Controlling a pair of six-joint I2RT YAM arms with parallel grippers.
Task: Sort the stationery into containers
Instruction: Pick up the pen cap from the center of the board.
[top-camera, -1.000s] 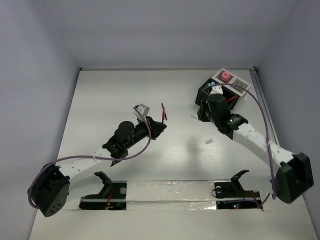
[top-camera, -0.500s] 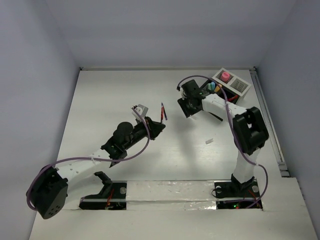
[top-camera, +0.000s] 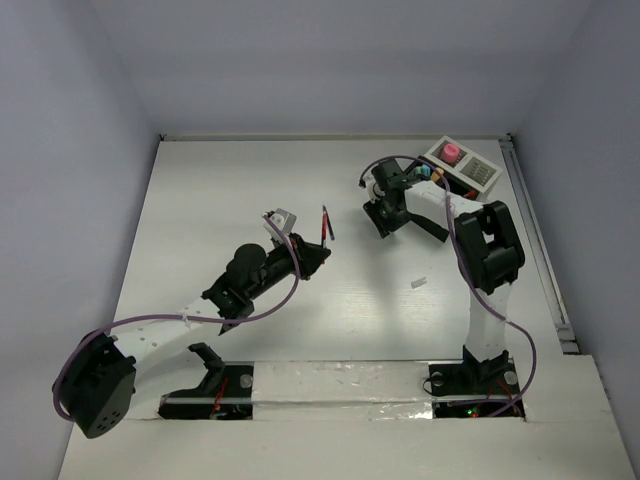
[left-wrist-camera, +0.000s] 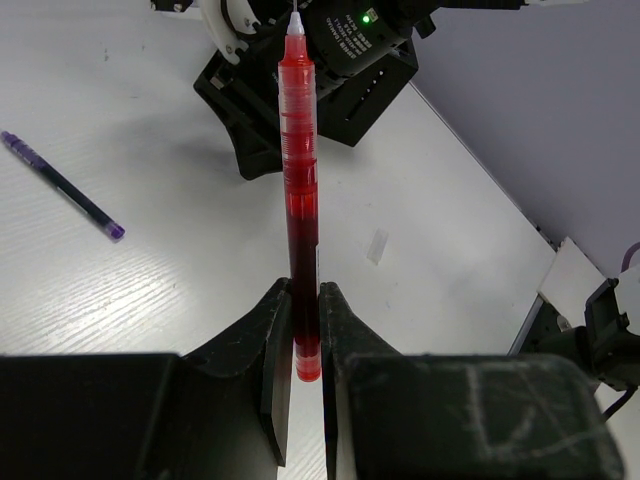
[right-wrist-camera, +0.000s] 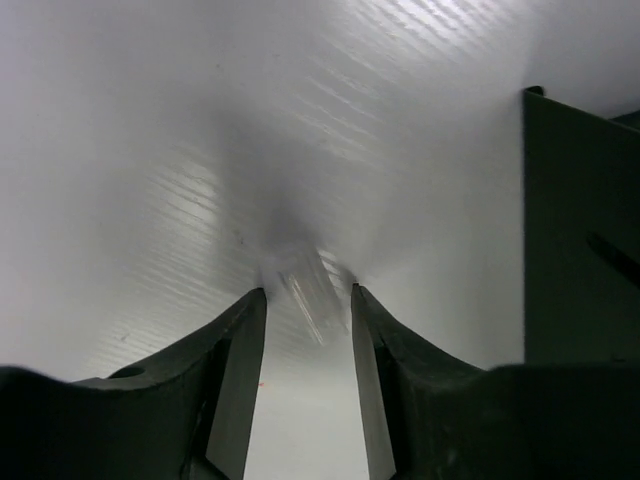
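Observation:
My left gripper (left-wrist-camera: 305, 292) is shut on the lower end of a thin red pen (left-wrist-camera: 298, 150), which stands up out of the jaws above the table's middle (top-camera: 324, 222). A dark blue pen (left-wrist-camera: 62, 186) lies flat on the table just to its right. My right gripper (right-wrist-camera: 307, 292) is open, its tips down at the table around a small, blurred clear piece (right-wrist-camera: 312, 298). It is just left of the containers: a black organizer (right-wrist-camera: 580, 230) joined to a white grid-topped section (top-camera: 482, 173) that holds a pink-capped bottle (top-camera: 451, 152).
Teal and orange markers (top-camera: 428, 176) stand in the organizer, which the right arm mostly covers. A small white scrap (top-camera: 419, 283) lies on the table between the arms. White walls close the table at the back and sides.
The right arm lowered its gripper to the table left of the organizer, its jaws now wider. The left gripper with the red pen has barely moved.

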